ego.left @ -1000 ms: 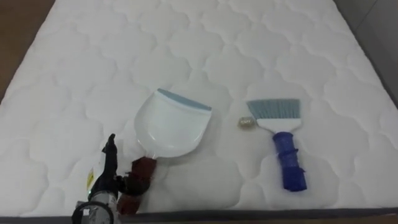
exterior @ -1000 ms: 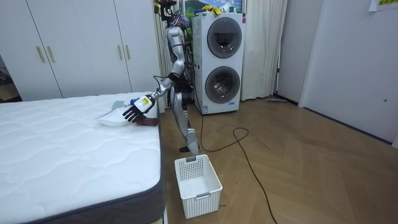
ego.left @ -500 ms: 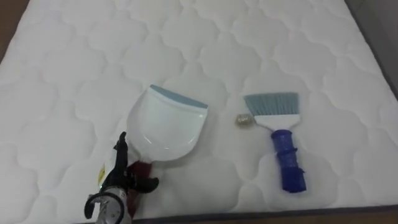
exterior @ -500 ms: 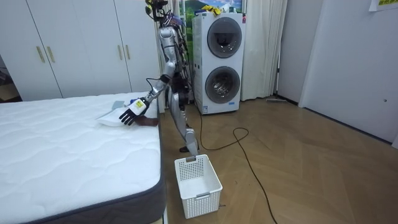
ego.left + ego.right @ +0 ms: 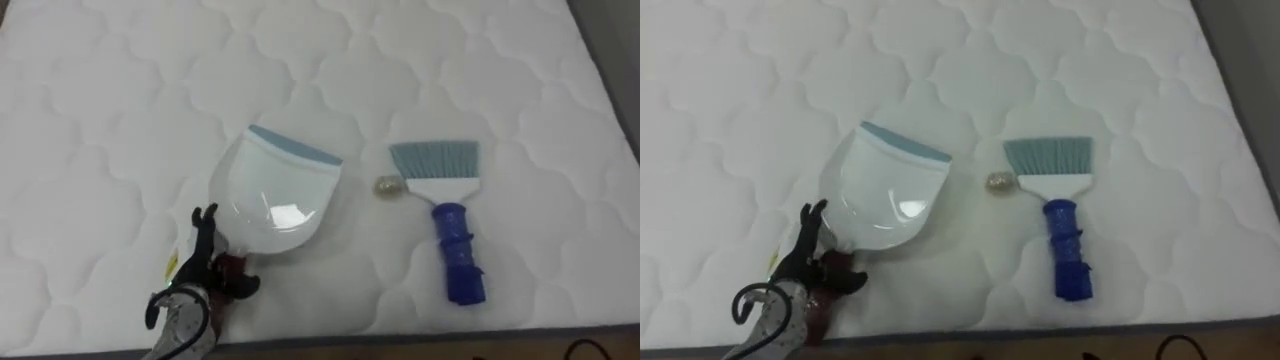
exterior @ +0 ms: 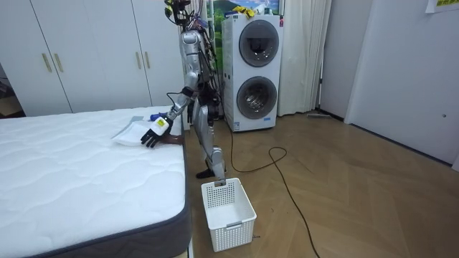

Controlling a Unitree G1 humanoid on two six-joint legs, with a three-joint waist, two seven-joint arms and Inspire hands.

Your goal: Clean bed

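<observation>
A white quilted mattress (image 5: 120, 100) carries the cleaning things close to its near edge. A white dustpan (image 5: 275, 195) with a grey-blue lip lies left of centre, lip toward the far side and its dark red handle (image 5: 232, 266) toward the near edge. To its right lies a brush (image 5: 445, 215) with pale blue bristles and a blue handle, bristles pointing far. A small crumpled ball (image 5: 388, 185) sits between the two, just beside the left corner of the bristles.

The left hand (image 5: 197, 262) hovers over the dustpan's handle with its fingers spread apart, one reaching toward the pan and the thumb out to the right across the red handle. It is not clamped on anything. A yellow label (image 5: 172, 266) on the wrist has print too small to read.

In the room view the robot stands at the bed's corner, and a white basket (image 6: 228, 213) sits on the floor near the bed.
</observation>
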